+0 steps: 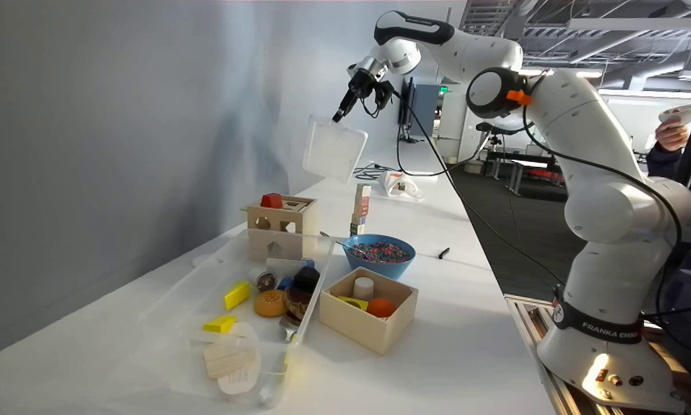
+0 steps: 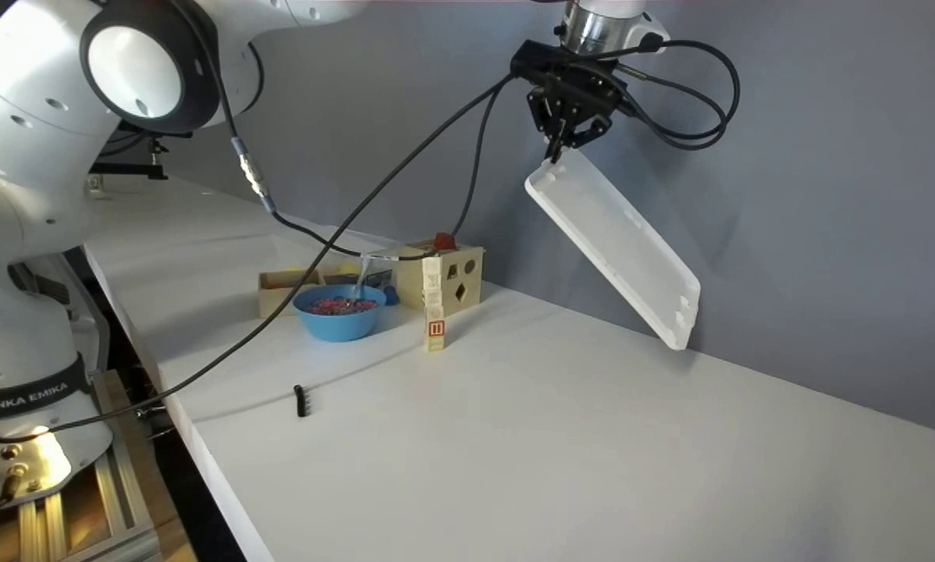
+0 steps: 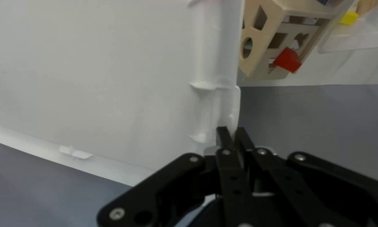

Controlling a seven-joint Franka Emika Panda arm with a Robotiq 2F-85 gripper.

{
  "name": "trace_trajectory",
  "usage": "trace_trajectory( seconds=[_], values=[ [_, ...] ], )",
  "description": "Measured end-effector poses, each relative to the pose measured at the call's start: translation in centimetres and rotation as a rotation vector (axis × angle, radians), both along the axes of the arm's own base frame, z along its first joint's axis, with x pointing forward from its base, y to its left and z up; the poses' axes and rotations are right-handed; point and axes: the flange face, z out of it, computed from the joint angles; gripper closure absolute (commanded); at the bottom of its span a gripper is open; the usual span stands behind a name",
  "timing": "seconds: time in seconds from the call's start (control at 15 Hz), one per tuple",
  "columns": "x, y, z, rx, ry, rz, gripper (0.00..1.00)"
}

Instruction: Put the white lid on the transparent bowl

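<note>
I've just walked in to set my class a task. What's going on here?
A robot gripper is shut on the white lid near a corner, holding it tilted in the air. The clear plastic tub of toys stands uncovered on the table, so the lid has yet to go on. A blue bowl stands nearby.

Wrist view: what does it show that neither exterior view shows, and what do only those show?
Only the wrist view: the tool gripping the rim of the white lid visibly from both sides.
Only the exterior views, both: the blue bowl, block tower and small black item.
All share: tool, white lid, holed wooden box and the red block on it.
</note>
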Motion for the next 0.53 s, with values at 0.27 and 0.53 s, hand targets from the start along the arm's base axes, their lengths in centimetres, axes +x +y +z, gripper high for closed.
trace_trajectory(
  seconds=[0.27,0.53],
  values=[
    [-0.4,2.4,1.6,0.033,0.016,0.103,0.98],
    [-0.3,5.7,3.1,0.056,0.013,0.244,0.98]
  ],
)
